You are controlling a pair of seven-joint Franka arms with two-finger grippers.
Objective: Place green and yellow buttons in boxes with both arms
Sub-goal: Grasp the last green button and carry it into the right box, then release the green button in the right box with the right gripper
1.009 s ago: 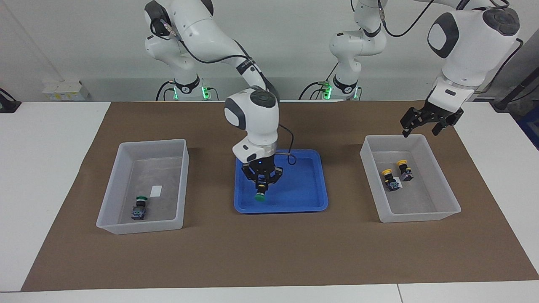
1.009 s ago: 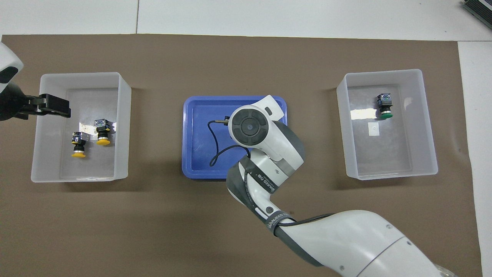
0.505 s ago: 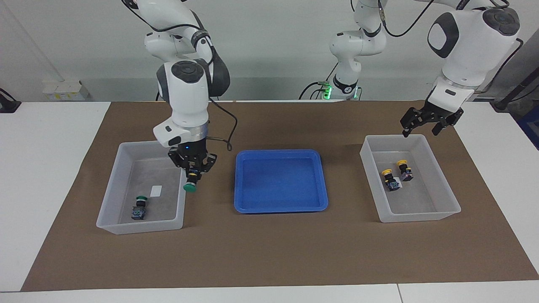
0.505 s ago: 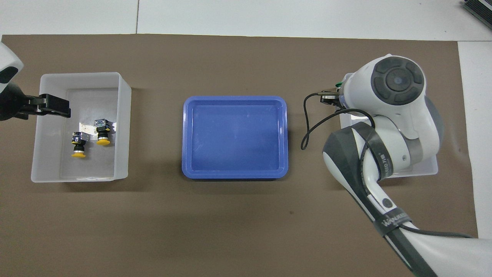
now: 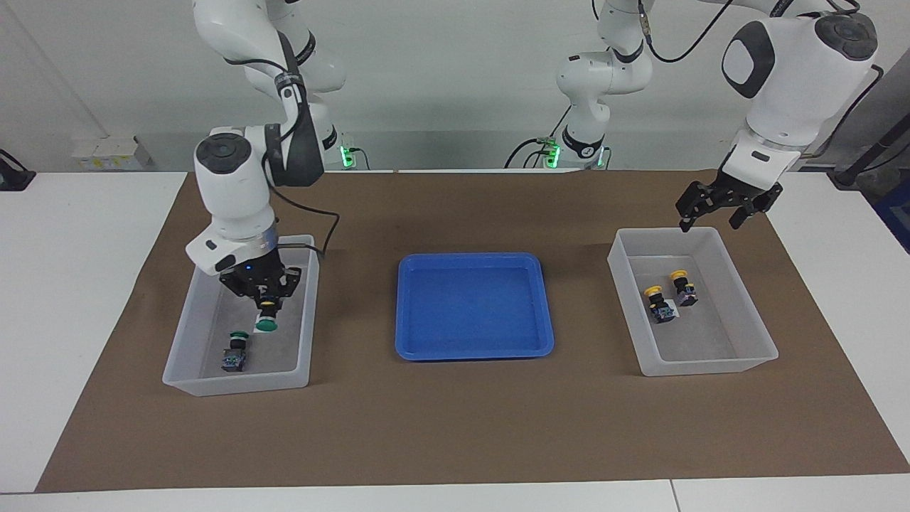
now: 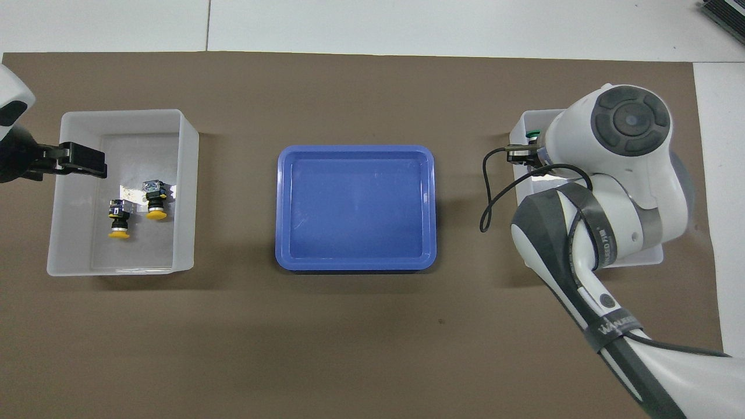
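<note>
My right gripper (image 5: 266,307) is shut on a green button (image 5: 266,325) and holds it cap down over the inside of the box (image 5: 186,334) at the right arm's end. A second green button (image 5: 234,350) lies in that box. In the overhead view the right wrist hides the gripper and most of this box (image 6: 652,256); only the held green cap (image 6: 531,136) peeks out. My left gripper (image 5: 711,225) is open and empty, over the other box (image 5: 746,355). Two yellow buttons (image 5: 657,300) (image 5: 682,284) lie in it.
An empty shallow blue tray (image 5: 469,257) sits between the two boxes on the brown mat (image 5: 455,427). It also shows in the overhead view (image 6: 355,150). The right arm's cable loops beside its wrist.
My right gripper has carried the green button from over the blue tray to over the box at the right arm's end. The left arm has not moved.
</note>
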